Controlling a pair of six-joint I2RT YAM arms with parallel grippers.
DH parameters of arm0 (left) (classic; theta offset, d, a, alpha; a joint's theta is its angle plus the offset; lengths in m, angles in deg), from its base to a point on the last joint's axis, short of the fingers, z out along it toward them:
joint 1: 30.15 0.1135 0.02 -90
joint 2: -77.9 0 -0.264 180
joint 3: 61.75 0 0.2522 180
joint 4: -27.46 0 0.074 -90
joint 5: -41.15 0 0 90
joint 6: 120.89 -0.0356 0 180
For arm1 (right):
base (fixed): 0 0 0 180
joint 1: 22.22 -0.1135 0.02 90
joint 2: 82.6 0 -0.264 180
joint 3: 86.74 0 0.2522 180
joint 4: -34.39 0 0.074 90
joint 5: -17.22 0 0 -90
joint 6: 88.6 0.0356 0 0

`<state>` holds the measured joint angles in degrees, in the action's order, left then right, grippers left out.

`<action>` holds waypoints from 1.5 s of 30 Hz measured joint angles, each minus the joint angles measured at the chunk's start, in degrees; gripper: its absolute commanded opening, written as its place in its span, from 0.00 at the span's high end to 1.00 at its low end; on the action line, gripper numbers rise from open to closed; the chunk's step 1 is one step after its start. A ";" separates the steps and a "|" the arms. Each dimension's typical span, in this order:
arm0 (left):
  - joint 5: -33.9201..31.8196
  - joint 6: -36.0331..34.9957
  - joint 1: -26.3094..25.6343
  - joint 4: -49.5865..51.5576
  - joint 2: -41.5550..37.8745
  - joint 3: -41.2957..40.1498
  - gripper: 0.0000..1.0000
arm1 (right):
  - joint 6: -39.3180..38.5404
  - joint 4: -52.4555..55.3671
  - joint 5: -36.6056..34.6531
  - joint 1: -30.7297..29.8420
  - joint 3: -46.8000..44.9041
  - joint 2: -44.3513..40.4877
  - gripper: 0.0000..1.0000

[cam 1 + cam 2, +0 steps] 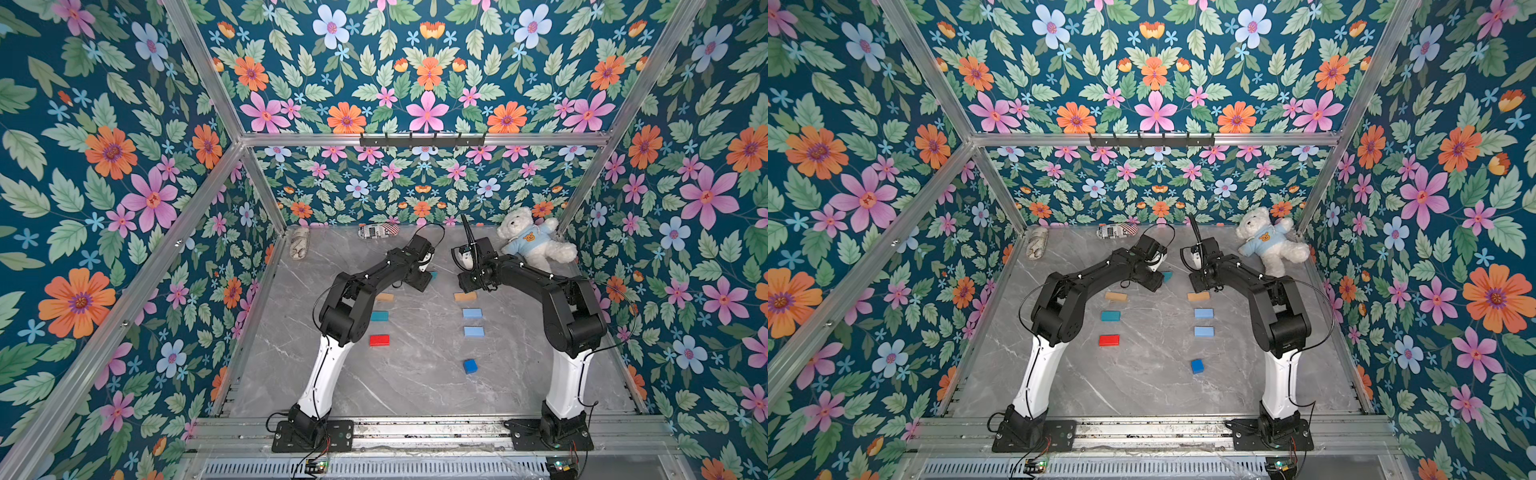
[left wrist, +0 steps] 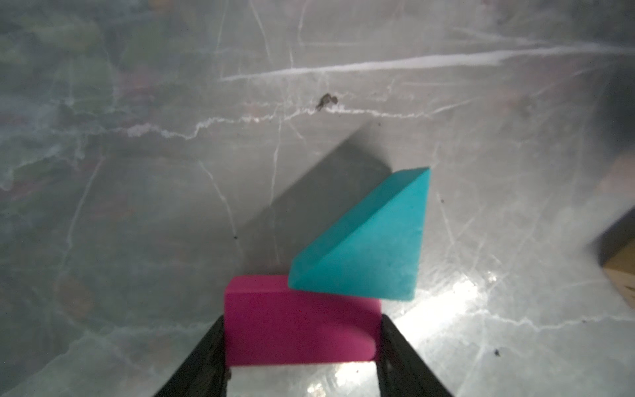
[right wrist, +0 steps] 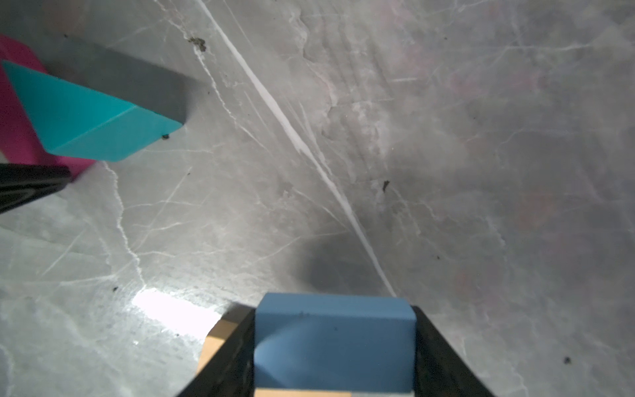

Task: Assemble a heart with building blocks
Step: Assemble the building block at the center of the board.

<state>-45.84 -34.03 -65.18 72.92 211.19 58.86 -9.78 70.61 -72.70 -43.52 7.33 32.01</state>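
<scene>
Leaning in from the near rail, both arms are arching over the grey marble table (image 1: 415,386), elbows raised and wrists tipping down toward each other at the far middle.

The left arm (image 1: 374,278) is pointing its left gripper (image 2: 302,343) at the tabletop, jaws clamped on the sides of a magenta block (image 2: 295,309). That block is meeting a corner of the teal triangle (image 2: 371,251), which is lying on the table; whether the two are actually touching I cannot tell. In both top views the wrist is covering the magenta block, and only a sliver of the triangle is peeking out.

The right arm (image 1: 536,278) is mirroring it. The right gripper (image 3: 335,343) is squeezing a light blue block (image 3: 335,319), with a tan block (image 3: 216,340) just beside its jaw. Bare table is lying between the two grippers.

Nearer the rail, the other building blocks are sitting in two columns, well apart:
- Left column: a second tan block (image 1: 385,297), a teal rectangle (image 1: 379,316) and a red block (image 1: 379,340).
- Right column: another light blue block (image 1: 472,313), a third light blue block (image 1: 474,331) and a dark blue cube (image 1: 470,366).

A white teddy bear (image 1: 528,243) is sprawling in the far right corner, close behind the right forearm.
</scene>
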 measured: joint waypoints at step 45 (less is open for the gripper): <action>0.94 1.29 7.28 -3.54 -19.08 -20.28 0.01 | -10.43 11.78 5.84 -3.78 18.12 12.28 0.86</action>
<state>-44.90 -32.74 -57.90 69.38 192.11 38.58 -20.20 82.39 -66.87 -47.30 25.45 44.29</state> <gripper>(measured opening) 0.994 0.630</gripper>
